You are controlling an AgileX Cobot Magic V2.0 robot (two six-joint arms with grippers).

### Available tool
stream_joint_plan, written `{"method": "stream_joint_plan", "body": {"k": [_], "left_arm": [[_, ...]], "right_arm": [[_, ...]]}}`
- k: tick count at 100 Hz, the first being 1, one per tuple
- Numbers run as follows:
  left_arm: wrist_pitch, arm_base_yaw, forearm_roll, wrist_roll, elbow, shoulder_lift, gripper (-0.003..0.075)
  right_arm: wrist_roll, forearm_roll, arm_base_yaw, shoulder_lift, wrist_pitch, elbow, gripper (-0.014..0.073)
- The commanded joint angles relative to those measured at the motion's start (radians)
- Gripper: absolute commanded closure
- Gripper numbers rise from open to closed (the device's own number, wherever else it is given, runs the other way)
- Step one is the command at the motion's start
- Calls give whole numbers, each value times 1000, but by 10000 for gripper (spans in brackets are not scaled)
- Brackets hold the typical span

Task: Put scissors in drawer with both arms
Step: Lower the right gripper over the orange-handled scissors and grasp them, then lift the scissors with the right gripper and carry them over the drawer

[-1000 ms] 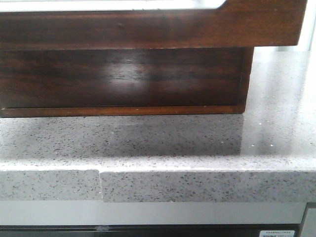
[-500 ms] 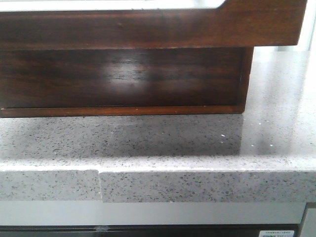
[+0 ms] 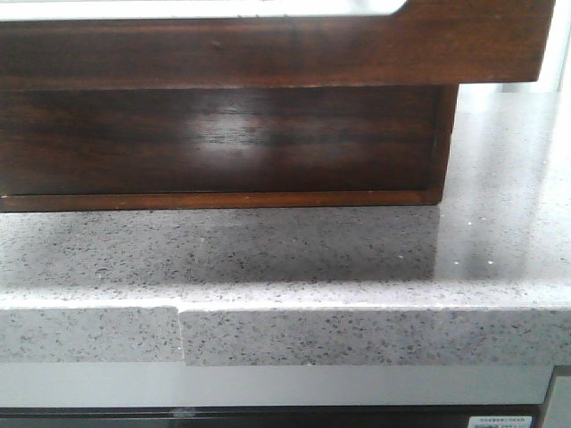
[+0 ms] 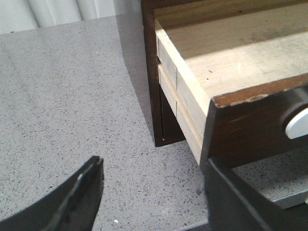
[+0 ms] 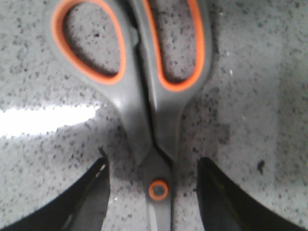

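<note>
The dark brown drawer (image 3: 268, 49) with the wide rounded cutout fills the top of the front view, pulled out over the cabinet body (image 3: 223, 147). In the left wrist view the drawer (image 4: 240, 62) stands open, its pale wood inside empty. My left gripper (image 4: 151, 185) is open over the counter beside the drawer's front corner, holding nothing. In the right wrist view the grey scissors (image 5: 144, 96) with orange-lined handles lie closed on the counter. My right gripper (image 5: 151, 185) is open, its fingers (image 5: 91, 192) on either side of the pivot, low over them.
The speckled grey stone counter (image 3: 268, 259) carries the cabinet; its front edge (image 3: 268, 334) has a seam left of centre. A white round part (image 4: 298, 122) shows by the drawer front. White curtains (image 4: 57, 9) hang behind the counter.
</note>
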Motion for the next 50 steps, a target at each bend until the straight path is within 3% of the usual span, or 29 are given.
{"method": "stream_joint_plan", "body": {"k": [1,50], "left_arm": [[-78,-7,-21,-5,-29,17,300],[-78,-7,-22,-5,-29,17,300]], "right_arm": [[-15,0,-6,-16,-2,-44,251],[-53,4,-6,11,19,-46,467]]}}
